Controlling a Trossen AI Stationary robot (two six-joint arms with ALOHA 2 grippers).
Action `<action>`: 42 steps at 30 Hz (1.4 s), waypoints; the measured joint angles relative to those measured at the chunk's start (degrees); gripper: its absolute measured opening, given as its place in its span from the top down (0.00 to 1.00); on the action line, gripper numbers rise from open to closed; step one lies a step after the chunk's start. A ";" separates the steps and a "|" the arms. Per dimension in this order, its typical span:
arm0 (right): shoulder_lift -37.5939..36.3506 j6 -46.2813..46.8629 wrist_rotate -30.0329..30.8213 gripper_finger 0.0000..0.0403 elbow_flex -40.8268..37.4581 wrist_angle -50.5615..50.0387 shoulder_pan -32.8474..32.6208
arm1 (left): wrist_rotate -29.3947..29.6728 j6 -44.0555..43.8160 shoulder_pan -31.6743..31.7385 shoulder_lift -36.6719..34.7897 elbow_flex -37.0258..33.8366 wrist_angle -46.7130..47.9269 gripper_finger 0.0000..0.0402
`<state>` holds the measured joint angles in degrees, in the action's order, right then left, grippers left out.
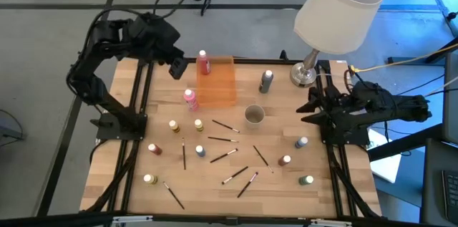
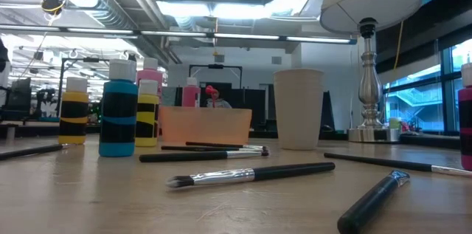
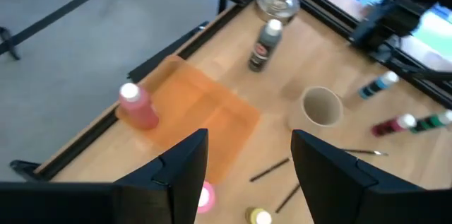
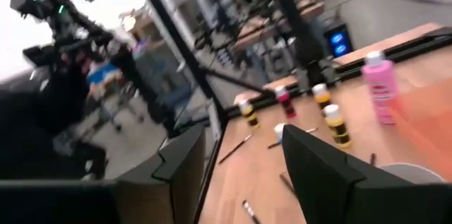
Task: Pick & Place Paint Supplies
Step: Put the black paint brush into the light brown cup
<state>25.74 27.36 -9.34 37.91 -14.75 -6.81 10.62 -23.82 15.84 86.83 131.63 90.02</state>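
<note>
Overhead, left tool (image 1: 176,67) fingers apart — pink bottle (image 1: 189,99) just beside, right tool (image 1: 309,109) apart, empty.

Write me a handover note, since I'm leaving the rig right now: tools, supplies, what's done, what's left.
Left tool: open, empty, raised near the orange tray.
Right tool: open, empty, at the table's right edge.
Supplies: a red bottle stands on the tray's back edge and a pink bottle at its front left corner. The grey bottle, the other small bottles and the brushes are scattered on the table around the cup.
Done: at most two bottles at the tray.
Left: everything else.
</note>
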 joint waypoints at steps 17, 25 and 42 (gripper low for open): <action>27.48 -30.38 3.70 0.52 30.40 -26.07 -9.50 | 6.79 -16.07 -21.77 0.30 0.00 0.00 0.50; 36.10 -33.54 10.21 0.52 33.34 -27.43 -15.65 | 15.76 -25.73 -37.52 3.12 0.00 0.00 0.50; 56.48 -33.99 15.75 0.52 33.49 -27.43 -23.66 | 19.20 -37.97 -55.27 14.23 0.00 -4.35 0.50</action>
<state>82.22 -6.63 6.42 71.40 -42.17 -30.47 29.81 -61.79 -39.43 101.05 131.63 85.67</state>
